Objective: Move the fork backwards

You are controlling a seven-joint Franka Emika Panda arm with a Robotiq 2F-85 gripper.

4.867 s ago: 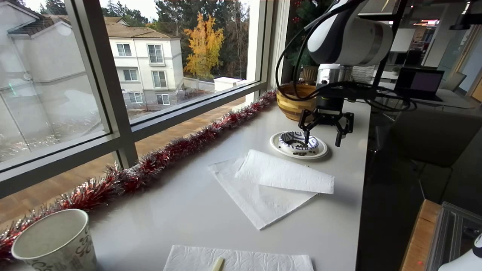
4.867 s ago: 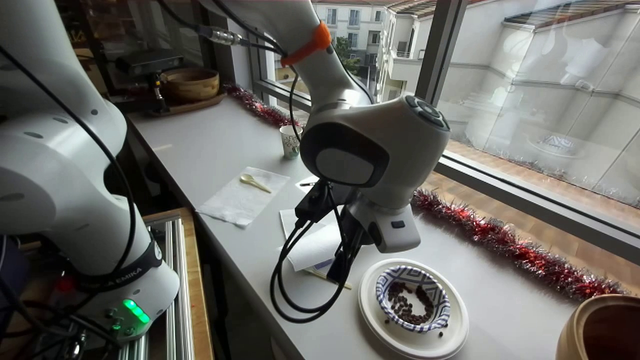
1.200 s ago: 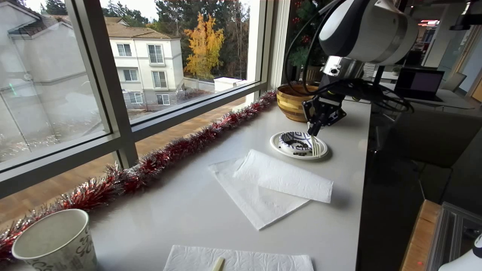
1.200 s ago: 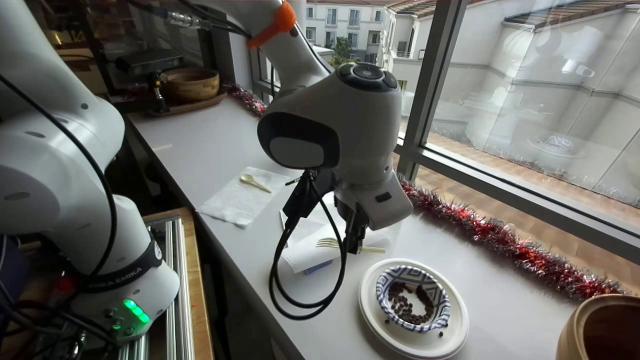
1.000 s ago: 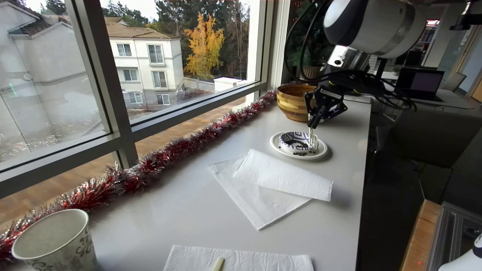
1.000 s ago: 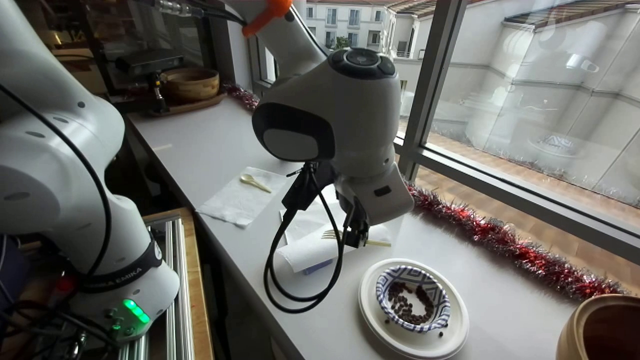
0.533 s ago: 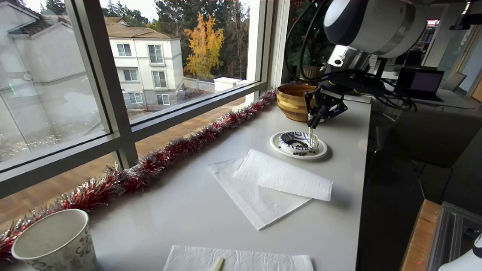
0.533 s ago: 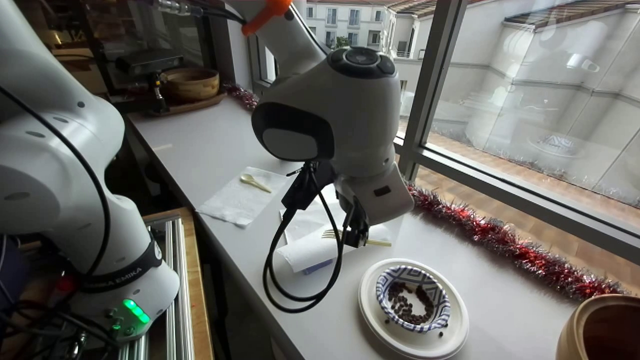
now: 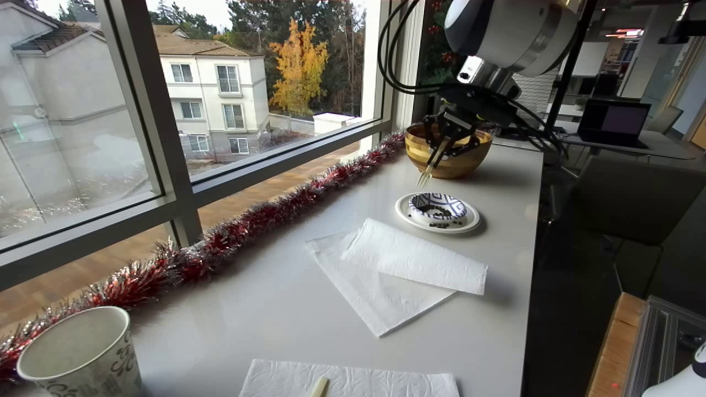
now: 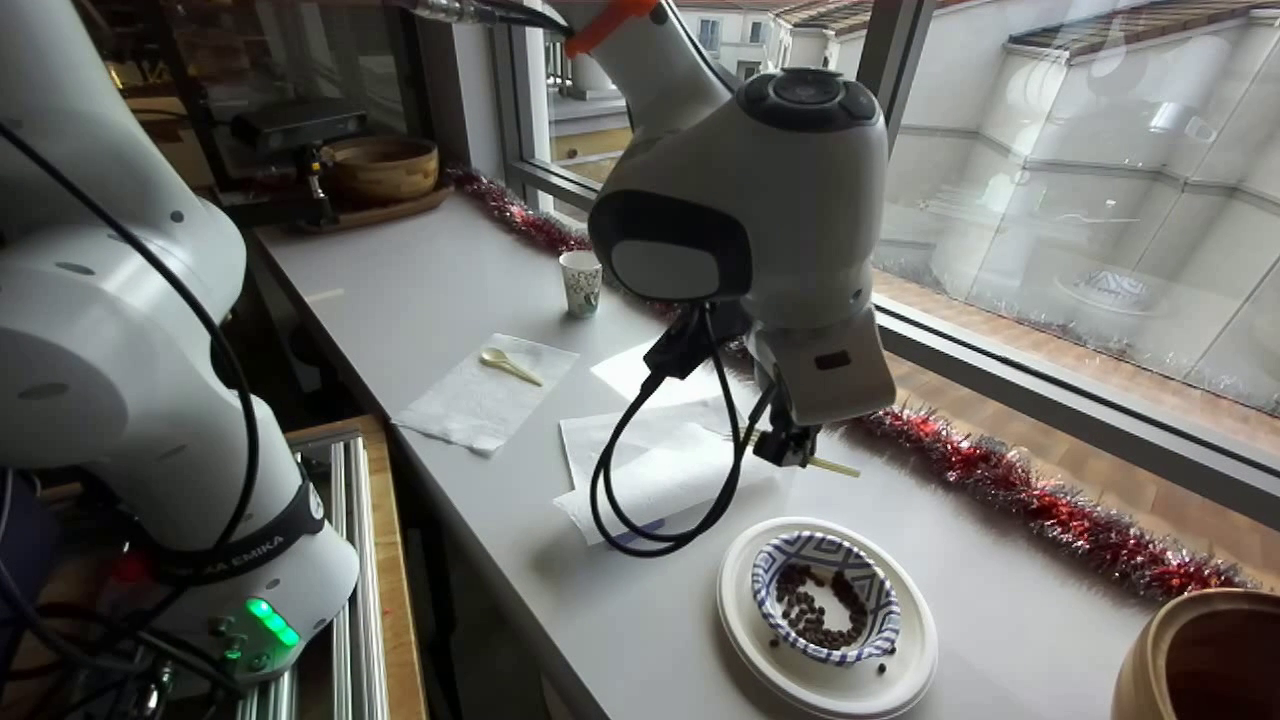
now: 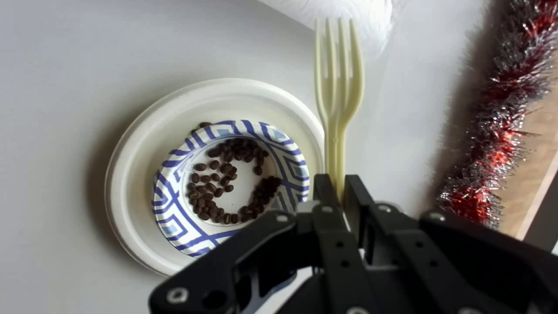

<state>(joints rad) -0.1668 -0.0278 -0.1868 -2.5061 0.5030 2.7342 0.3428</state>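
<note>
1. Tool state: The tool (image 11: 340,185) is clenched on the fork (image 11: 335,124). Both jaws bear on the handle (image 10: 838,467), behind the neck; the handle's end projects past them in an exterior view.
2. Fork position: The fork appears raised off the bench (image 10: 400,290); no contact is visible. In the wrist view it runs along the edge of the plate (image 11: 126,187), apart from the bowl (image 11: 291,169), tines toward the napkin (image 11: 335,8). Exact height cannot be told.
3. Handling: Material is judged to be thin moulded plastic or similar: light, fairly stiff, slightly springy. Weight presents no difficulty. The narrow, probably smooth handle may pivot or slide if the tines strike an obstacle.
4. Hold point: The handle is the correct place to take hold; a position near the neck should lie close to the balance point. Apply light clamp force. Excess force may bend or crack the handle. Do not grip the tines, which are judged the weakest part.
5. Arm pose: In an exterior view the arm (image 9: 507,38) reaches over the bench with its outer joint bent. The tool hangs below, canted rather than plumb.
6. Next action: The step in hand is judged to be the carry. Carry the fork backwards at constant height, clear of the bowl; then bring it level to the bench before release.
</note>
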